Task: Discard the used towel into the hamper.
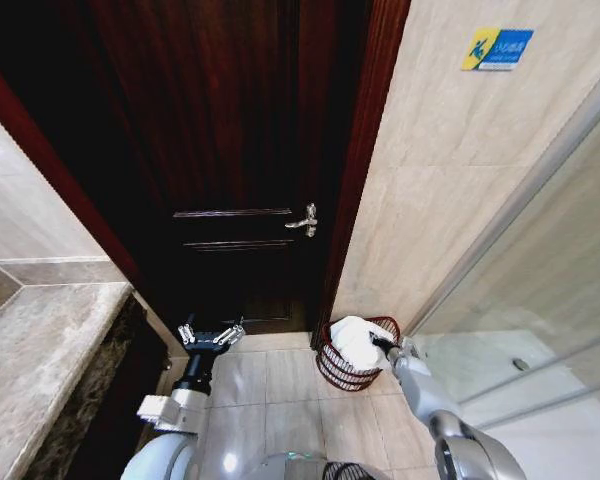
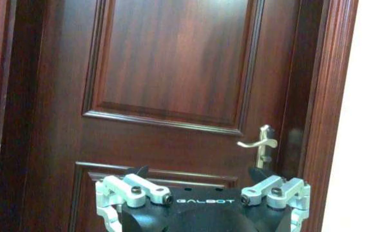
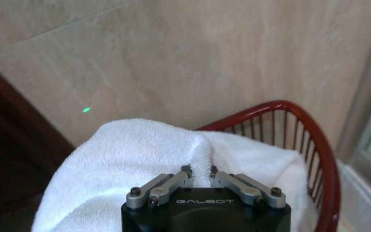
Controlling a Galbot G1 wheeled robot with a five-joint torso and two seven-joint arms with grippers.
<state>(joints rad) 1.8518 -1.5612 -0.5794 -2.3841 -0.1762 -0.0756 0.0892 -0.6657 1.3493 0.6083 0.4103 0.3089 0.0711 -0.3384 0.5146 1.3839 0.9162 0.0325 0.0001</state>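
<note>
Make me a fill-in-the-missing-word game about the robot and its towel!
1. The right gripper is pinching a white ____.
2. The towel sits over a round reddish-brown ____.
3. The left gripper faces a dark wooden ____, its fingers spread open.
4. The hamper stands on the tiled ____, beside the wall.

Missing words: towel, hamper, door, floor.

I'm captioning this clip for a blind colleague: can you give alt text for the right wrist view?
The right claw is shut on a pinched fold of white towel, held over the red-brown ribbed hamper, which stands against a beige tiled wall.
</note>
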